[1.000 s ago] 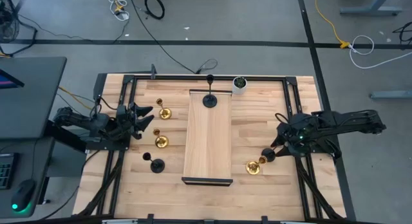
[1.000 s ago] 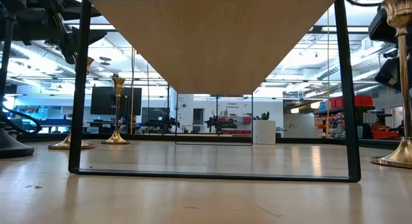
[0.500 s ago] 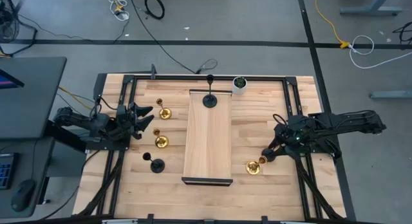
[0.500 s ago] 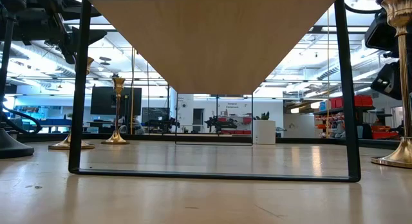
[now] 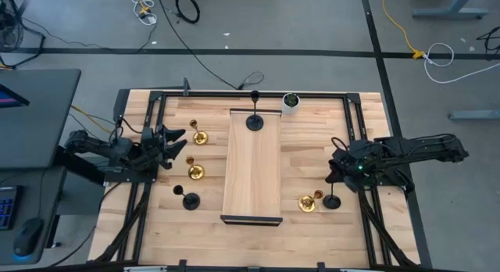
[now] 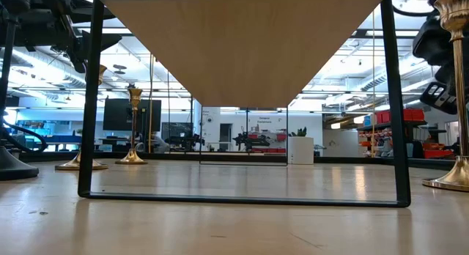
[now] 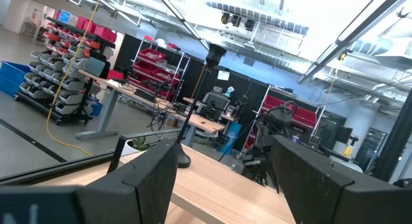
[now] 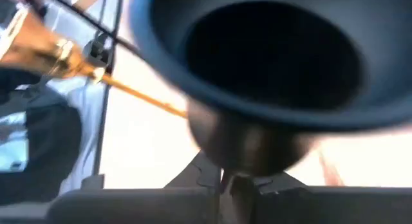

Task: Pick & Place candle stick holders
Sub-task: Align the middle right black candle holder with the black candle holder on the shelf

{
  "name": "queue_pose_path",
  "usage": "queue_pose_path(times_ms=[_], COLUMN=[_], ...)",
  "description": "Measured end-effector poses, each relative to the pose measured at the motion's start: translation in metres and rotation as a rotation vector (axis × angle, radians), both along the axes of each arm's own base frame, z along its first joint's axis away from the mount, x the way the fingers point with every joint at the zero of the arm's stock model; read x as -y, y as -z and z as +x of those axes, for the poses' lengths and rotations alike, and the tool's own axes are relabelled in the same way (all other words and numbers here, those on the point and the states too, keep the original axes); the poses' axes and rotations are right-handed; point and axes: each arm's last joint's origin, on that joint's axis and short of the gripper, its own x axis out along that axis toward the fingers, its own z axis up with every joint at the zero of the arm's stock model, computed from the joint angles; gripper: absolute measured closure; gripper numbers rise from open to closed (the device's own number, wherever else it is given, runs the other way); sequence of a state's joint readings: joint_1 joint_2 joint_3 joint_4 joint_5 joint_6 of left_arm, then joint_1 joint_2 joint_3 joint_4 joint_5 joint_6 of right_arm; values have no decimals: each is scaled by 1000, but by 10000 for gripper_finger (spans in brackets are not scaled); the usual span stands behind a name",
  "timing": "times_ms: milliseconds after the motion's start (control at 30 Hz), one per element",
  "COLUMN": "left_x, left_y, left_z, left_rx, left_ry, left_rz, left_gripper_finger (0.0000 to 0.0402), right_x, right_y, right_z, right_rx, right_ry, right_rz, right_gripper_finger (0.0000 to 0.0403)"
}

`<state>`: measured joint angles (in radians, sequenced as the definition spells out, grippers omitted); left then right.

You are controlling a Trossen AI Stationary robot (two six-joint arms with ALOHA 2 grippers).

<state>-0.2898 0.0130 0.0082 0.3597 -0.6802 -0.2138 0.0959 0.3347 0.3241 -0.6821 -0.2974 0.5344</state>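
My right gripper [image 5: 334, 180] is shut on a black candle stick holder [image 5: 332, 200], right of a brass holder [image 5: 307, 203] on the near right of the table. In the right wrist view the black cup [image 8: 270, 56] fills the picture. My left gripper [image 5: 176, 143] hovers open at the table's left, beside two brass holders [image 5: 200, 137] [image 5: 194, 172] and a black one [image 5: 190, 200], all standing on their bases. Another black holder [image 5: 255, 121] stands on the far end of the raised wooden board [image 5: 252, 170]. My right gripper pinches the black holder's thin neck just under the cup [image 8: 239, 153] between its two fingers [image 8: 193, 195]. The fingers come from the table's right side, slanting down. The holder stays about upright, its round base [image 5: 332, 202] low beside the brass one; whether the base rests on the table I cannot tell.
The raised board on its black frame [image 6: 91, 101] runs down the table's middle. A small white pot with a green plant [image 5: 291, 103] stands at the far edge. The brass holder [image 6: 456, 94] rises close to my right gripper. Black rails [image 5: 367, 217] run along both sides.
My right gripper has shut on the black holder. The holder's base now shows clear of the fingers, slightly nearer the front edge beside the brass one.
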Motion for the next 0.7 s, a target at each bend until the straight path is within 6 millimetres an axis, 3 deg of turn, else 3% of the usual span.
queue_pose_path(times_ms=[267, 467, 700], left_x=[0, 0, 0], left_y=[0, 0, 0], left_z=[0, 0, 0], left_rx=[0, 0, 0], left_ry=[0, 0, 0], left_rz=[0, 0, 0], left_gripper_finger=[149, 149, 149], right_x=[1, 2, 5], right_y=[-2, -12, -22], right_z=[2, 10, 12], right_rx=[29, 161, 184], right_ry=[58, 84, 171], right_rz=[-19, -45, -125], right_gripper_finger=[393, 398, 400])
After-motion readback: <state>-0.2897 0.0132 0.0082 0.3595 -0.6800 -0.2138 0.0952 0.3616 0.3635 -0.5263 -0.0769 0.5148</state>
